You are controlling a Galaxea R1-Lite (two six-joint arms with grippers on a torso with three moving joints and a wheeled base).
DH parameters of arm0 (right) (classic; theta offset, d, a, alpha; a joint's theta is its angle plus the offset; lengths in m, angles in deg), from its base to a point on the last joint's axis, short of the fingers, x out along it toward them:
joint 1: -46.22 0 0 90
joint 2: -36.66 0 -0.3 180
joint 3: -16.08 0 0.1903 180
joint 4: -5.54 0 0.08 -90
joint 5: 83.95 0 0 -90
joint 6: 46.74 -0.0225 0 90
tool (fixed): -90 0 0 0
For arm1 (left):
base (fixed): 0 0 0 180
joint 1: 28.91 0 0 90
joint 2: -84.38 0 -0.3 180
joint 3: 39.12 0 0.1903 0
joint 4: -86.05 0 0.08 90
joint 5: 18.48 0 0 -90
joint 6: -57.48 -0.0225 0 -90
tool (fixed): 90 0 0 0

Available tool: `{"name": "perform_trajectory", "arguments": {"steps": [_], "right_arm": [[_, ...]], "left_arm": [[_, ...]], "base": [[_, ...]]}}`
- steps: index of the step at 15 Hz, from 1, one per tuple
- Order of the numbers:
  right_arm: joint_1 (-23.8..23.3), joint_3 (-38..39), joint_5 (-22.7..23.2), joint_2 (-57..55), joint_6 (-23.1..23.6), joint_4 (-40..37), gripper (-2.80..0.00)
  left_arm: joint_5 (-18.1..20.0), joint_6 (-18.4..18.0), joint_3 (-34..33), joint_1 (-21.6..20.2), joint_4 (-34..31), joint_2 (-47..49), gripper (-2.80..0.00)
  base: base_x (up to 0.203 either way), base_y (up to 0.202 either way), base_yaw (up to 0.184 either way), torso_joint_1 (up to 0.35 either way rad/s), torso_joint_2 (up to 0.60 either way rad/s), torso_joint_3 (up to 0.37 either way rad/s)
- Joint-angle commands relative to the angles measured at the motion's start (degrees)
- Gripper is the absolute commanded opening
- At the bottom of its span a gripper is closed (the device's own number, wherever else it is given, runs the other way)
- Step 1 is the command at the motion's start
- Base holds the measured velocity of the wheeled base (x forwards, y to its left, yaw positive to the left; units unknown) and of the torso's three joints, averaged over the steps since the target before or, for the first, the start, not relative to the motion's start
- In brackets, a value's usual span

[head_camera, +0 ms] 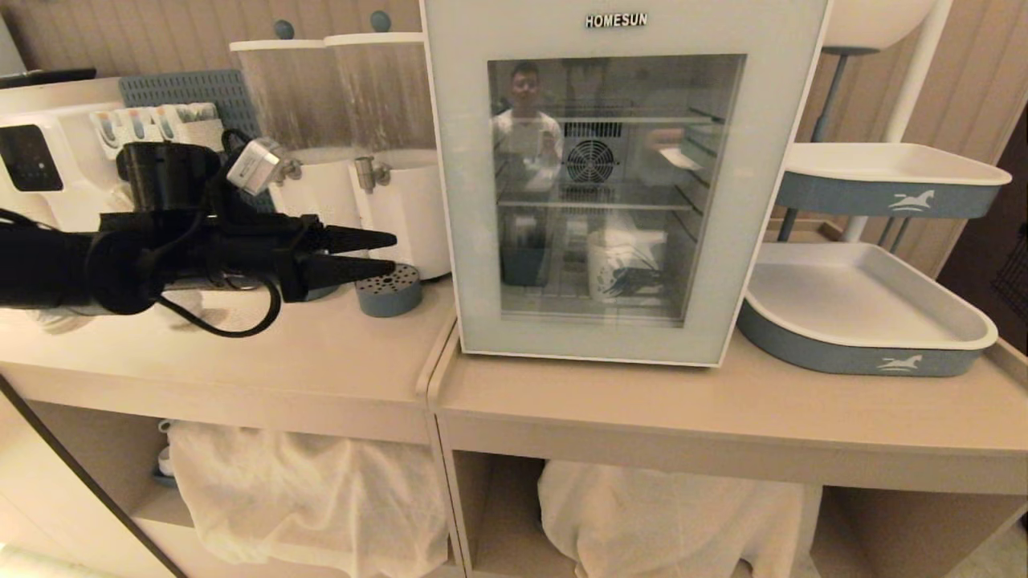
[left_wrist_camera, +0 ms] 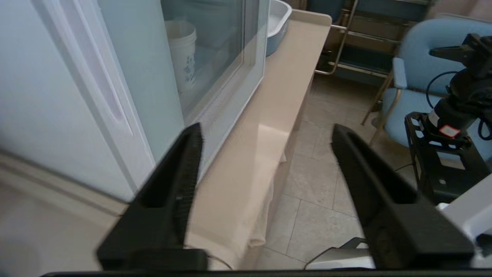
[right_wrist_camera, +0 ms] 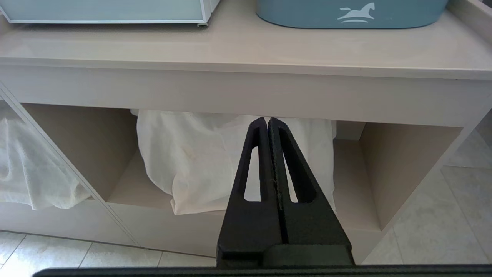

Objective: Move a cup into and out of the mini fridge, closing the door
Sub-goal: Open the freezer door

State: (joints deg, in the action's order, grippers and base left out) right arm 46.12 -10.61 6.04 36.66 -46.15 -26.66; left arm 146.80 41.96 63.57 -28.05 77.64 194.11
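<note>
The white mini fridge (head_camera: pixel 522 24), lettered HOMESUN, stands on the counter with its glass door (head_camera: pixel 464 201) shut. Through the glass the cup (head_camera: pixel 622 269) shows as a white paper cup with a blue print, standing on the bottom shelf. My left gripper (head_camera: pixel 393 252) hovers over the counter to the left of the fridge, open and empty, its fingers pointing level toward the fridge's side. In the left wrist view the left gripper (left_wrist_camera: pixel 267 130) frames the counter edge, with the door's long recess (left_wrist_camera: pixel 96 73) and the cup (left_wrist_camera: pixel 182 54) beyond. My right gripper (right_wrist_camera: pixel 268 120) hangs shut below the counter front.
Two white dispensers (head_camera: pixel 401 201) and a blue perforated disc (head_camera: pixel 389 289) stand behind the left gripper. A two-tier tray stand (head_camera: pixel 867 353) sits right of the fridge. White cloths (head_camera: pixel 305 490) fill the cubbies below. A person is reflected in the glass (head_camera: pixel 526 120).
</note>
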Motion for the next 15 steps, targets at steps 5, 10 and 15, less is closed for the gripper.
{"name": "perform_trajectory", "arguments": {"steps": [5, 10, 15], "right_arm": [[0.0, 0.0, 0.0, 0.0, 0.0, 0.0, -2.80], [0.0, 0.0, 0.0, 0.0, 0.0, 0.0, -2.80], [0.0, 0.0, 0.0, 0.0, 0.0, 0.0, -2.80]], "left_arm": [[1.8, 0.0, 7.4, 3.2, -0.1, 7.4, 0.00], [1.6, -5.8, 9.5, 3.1, -0.2, 11.9, 0.00], [1.6, -6.1, 12.5, 3.8, -0.1, 14.1, 0.00]], "base": [[0.000, 0.000, 0.000, 0.000, 0.00, 0.000], [0.000, 0.000, 0.000, 0.000, 0.00, 0.000], [0.000, 0.000, 0.000, 0.000, 0.00, 0.000]]}}
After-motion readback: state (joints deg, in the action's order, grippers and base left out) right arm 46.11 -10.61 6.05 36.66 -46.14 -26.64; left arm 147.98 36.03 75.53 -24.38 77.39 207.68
